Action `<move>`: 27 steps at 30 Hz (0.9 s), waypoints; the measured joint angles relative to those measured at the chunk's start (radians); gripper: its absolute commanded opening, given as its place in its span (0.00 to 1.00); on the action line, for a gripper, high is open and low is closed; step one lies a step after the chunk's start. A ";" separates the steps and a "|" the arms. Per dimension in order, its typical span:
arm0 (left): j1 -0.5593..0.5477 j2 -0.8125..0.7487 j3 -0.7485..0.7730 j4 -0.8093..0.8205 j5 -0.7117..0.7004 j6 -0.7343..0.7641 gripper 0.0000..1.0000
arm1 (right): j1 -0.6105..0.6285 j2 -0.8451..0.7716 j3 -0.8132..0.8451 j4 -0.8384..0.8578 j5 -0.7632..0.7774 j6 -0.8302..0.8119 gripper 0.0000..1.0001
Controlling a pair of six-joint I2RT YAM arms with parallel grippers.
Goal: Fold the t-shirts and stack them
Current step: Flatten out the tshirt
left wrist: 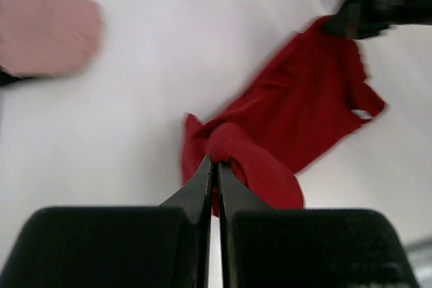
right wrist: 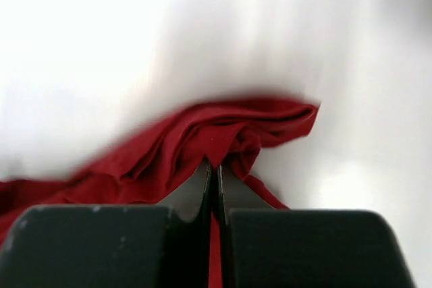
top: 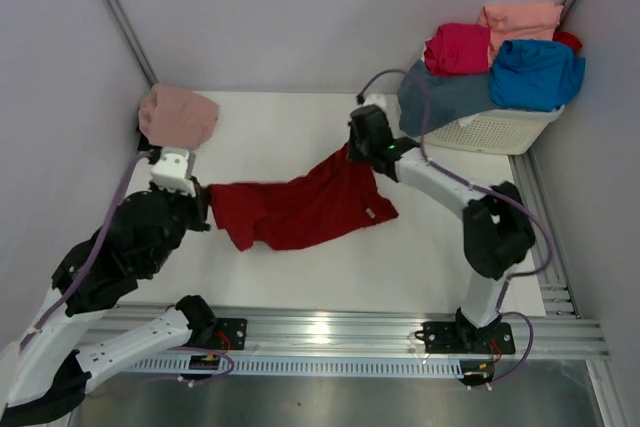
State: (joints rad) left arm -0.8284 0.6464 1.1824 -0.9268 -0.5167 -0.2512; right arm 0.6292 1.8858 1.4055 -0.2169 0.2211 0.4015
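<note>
A dark red t-shirt (top: 300,209) lies stretched across the white table (top: 420,257) between both arms. My left gripper (top: 205,204) is shut on its left end; the left wrist view shows the cloth (left wrist: 283,112) pinched at the fingertips (left wrist: 202,173). My right gripper (top: 352,154) is shut on its upper right end, with bunched red cloth (right wrist: 202,136) at the tips in the right wrist view. A dusty pink t-shirt (top: 178,114) lies folded at the far left, also in the left wrist view (left wrist: 44,28).
A white lattice basket (top: 500,129) stands at the back right, heaped with magenta (top: 457,48), salmon (top: 522,19), bright blue (top: 537,73) and slate grey-blue (top: 440,95) t-shirts. Grey walls close in on both sides. A metal rail (top: 380,332) runs along the near edge.
</note>
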 measured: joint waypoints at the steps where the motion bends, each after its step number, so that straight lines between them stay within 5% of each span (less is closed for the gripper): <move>1: 0.001 -0.001 0.020 0.005 -0.036 0.029 0.01 | -0.022 -0.051 0.016 -0.023 0.030 -0.021 0.00; 10: 0.003 -0.105 0.002 0.342 -0.401 0.423 0.03 | -0.196 -0.499 0.186 -0.016 0.271 -0.197 0.00; 27: 0.076 -0.079 -0.089 0.454 -0.415 0.535 0.01 | -0.214 -0.501 0.055 -0.085 0.291 -0.261 0.00</move>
State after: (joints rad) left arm -0.7521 0.5674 1.0939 -0.4725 -0.9314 0.2836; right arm 0.4156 1.3846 1.4609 -0.3019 0.5125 0.1402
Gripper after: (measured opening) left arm 0.012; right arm 0.012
